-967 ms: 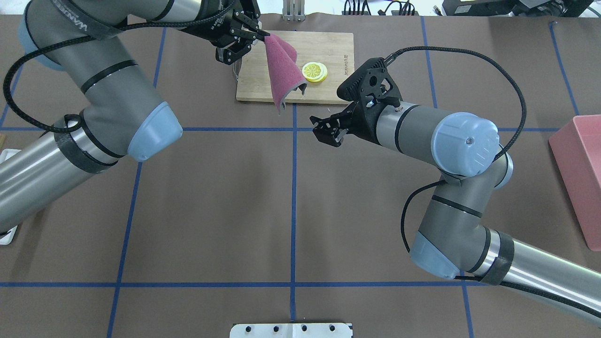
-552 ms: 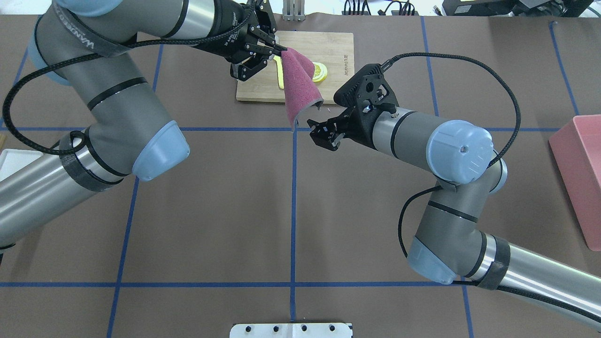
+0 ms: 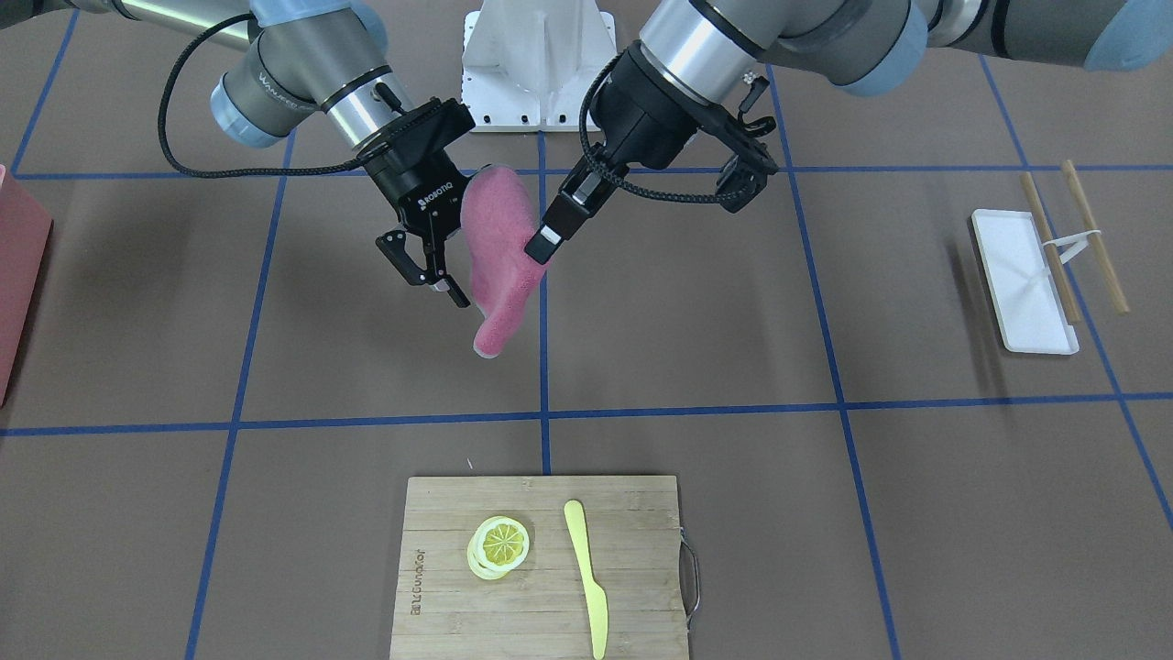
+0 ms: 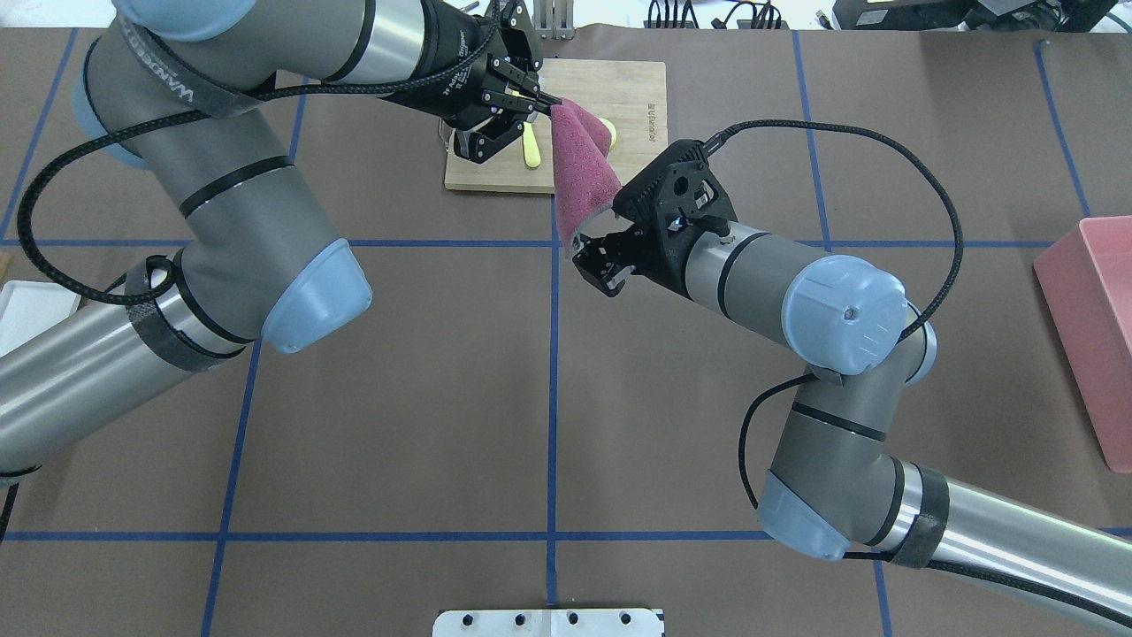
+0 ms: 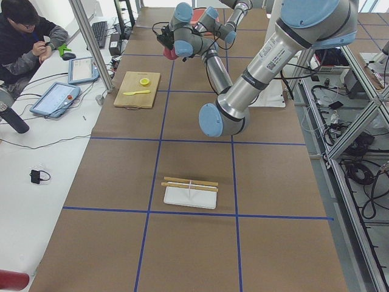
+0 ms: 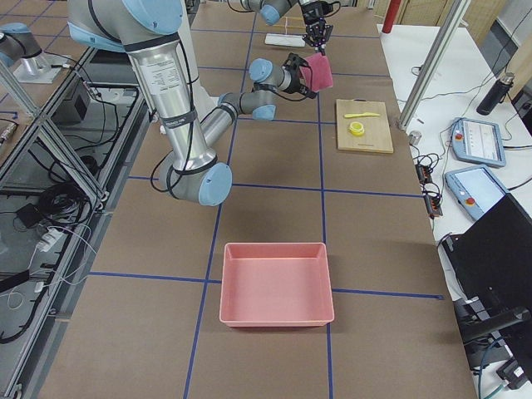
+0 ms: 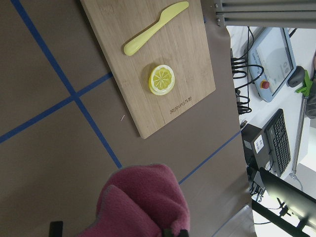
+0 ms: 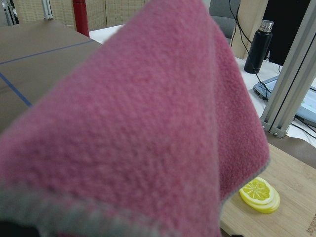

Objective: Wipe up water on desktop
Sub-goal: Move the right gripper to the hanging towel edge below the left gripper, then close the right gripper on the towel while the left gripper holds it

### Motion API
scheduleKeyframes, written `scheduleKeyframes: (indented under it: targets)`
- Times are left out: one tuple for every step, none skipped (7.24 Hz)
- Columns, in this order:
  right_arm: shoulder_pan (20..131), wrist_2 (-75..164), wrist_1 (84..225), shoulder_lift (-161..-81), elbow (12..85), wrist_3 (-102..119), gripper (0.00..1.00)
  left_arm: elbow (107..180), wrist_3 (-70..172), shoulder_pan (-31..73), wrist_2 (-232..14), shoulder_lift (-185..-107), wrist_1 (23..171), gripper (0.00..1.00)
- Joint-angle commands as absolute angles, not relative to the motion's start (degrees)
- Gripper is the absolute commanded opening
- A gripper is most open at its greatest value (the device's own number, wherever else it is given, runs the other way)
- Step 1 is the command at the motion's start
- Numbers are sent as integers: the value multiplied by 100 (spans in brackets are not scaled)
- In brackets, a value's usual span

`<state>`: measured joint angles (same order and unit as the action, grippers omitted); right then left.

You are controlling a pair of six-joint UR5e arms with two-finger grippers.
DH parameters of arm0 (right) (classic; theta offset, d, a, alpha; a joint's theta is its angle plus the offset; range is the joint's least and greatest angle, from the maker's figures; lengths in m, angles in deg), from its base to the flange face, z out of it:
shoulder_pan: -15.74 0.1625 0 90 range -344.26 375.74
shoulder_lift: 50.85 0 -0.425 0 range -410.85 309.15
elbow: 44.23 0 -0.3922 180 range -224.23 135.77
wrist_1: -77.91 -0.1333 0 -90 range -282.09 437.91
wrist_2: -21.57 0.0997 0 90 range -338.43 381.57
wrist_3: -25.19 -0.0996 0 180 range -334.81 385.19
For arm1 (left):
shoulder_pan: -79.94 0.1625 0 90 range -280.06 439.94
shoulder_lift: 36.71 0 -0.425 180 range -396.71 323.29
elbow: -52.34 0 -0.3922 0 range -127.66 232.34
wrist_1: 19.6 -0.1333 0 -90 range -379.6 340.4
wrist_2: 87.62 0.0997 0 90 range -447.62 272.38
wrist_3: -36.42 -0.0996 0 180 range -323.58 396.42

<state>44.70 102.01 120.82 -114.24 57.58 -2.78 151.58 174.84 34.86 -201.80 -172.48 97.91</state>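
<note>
A pink cloth (image 4: 582, 172) hangs in the air over the brown desktop (image 4: 398, 398) with blue tape lines. My left gripper (image 4: 544, 102) is shut on the cloth's top corner; in the front-facing view it (image 3: 541, 246) pinches the cloth (image 3: 495, 247) from the right. My right gripper (image 4: 594, 272) is open, right at the cloth's lower end, and in the front-facing view it (image 3: 431, 280) is beside the cloth. The cloth fills the right wrist view (image 8: 148, 123) and shows at the bottom of the left wrist view (image 7: 143, 202). I see no water on the desktop.
A bamboo cutting board (image 3: 632, 550) carries a lemon slice (image 3: 499, 545) and a yellow knife (image 3: 586, 573). A pink bin (image 4: 1092, 327) stands at the right edge. A white tray (image 3: 1022, 280) with chopsticks lies to my left.
My left gripper has carried the cloth to the right and toward me. My right gripper has barely moved, and the cloth's lower end now reaches it.
</note>
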Motion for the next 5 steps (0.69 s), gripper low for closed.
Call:
scheduleKeyframes:
  targets:
    - [4483, 10216, 12080, -11466, 5807, -284, 49, 15165, 17406, 3485, -20179, -17076, 9800, 0]
    - [4483, 10208, 11932, -11492, 5799, -284, 49, 15165, 17406, 3476, -20179, -17057, 9800, 0]
    - [4483, 10208, 11861, -11510, 5790, -284, 49, 15192, 17406, 3476, -20170, -17039, 9800, 0]
    - [4483, 10199, 11860, -11510, 5790, -284, 45, 15244, 17406, 3476, -20170, -17013, 9800, 0]
    - [4474, 10199, 11860, -11510, 5772, -284, 44, 15245, 17406, 3476, -20178, -17021, 9800, 0]
